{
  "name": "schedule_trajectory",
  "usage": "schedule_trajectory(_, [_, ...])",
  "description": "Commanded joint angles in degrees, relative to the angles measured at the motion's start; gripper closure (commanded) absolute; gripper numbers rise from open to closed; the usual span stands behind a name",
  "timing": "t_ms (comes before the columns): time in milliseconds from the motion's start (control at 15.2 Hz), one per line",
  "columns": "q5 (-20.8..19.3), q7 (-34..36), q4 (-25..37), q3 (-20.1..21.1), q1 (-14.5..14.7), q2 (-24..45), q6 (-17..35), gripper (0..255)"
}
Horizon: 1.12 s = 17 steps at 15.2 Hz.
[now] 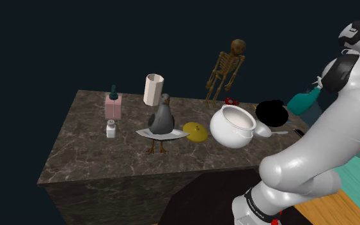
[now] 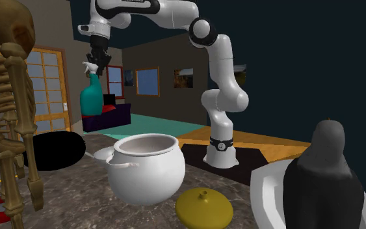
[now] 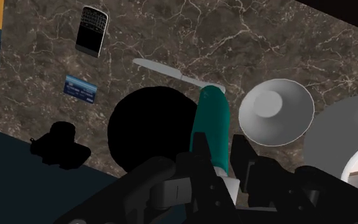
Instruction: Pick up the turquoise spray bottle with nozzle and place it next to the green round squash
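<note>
- My gripper [image 2: 97, 57] is closed around the top of the turquoise bottle [image 2: 91, 96], just under its white nozzle. In the wrist view the fingers [image 3: 199, 149] press the neck from both sides.
- The bottle hangs with the nozzle up, lifted clear of the counter [image 1: 82, 153]. Nothing touches it except my gripper.
- In the shoulder view the bottle is right of the white pot [image 1: 236, 126] and higher than its rim. In the second exterior view it is left of the pot and well above it.
- A black round thing [image 2: 52, 149] lies on the counter near the pot, on the same side as the bottle. In the wrist view the bottle's body hangs between this black thing and a small grey bowl [image 3: 276, 113], and the bowl stands just beside the pot.
- The squash [image 2: 204, 209], drawn yellow and flat with a small stub on top, lies just beside the pot on the side away from the bottle. The bottle is well apart from it.
- A gull [image 1: 162, 120] stands beyond the squash, farther from the pot.
- A skeleton [image 1: 226, 69] stands upright behind the pot in the shoulder view.
- A pale knife [image 3: 165, 71] lies flat on the counter, beside the black round thing, on the side toward my base.
</note>
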Motion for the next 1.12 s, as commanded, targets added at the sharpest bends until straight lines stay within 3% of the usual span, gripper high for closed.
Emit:
schedule_trajectory(0, [3.6,-3.8,4.7,-1.0,-3.5,4.3,-1.9,255])
schedule_trajectory(330, [12.3,-11.4,18.3,-0.9,-15.3,15.4,-7.5,255])
schedule_trajectory(396, [12.8,-11.8,19.4,-0.7,-16.3,16.1,-7.9,255])
schedule_trajectory(1056, [10.5,-12.2,6.7,-1.2,-11.9,12.9,1.7,255])
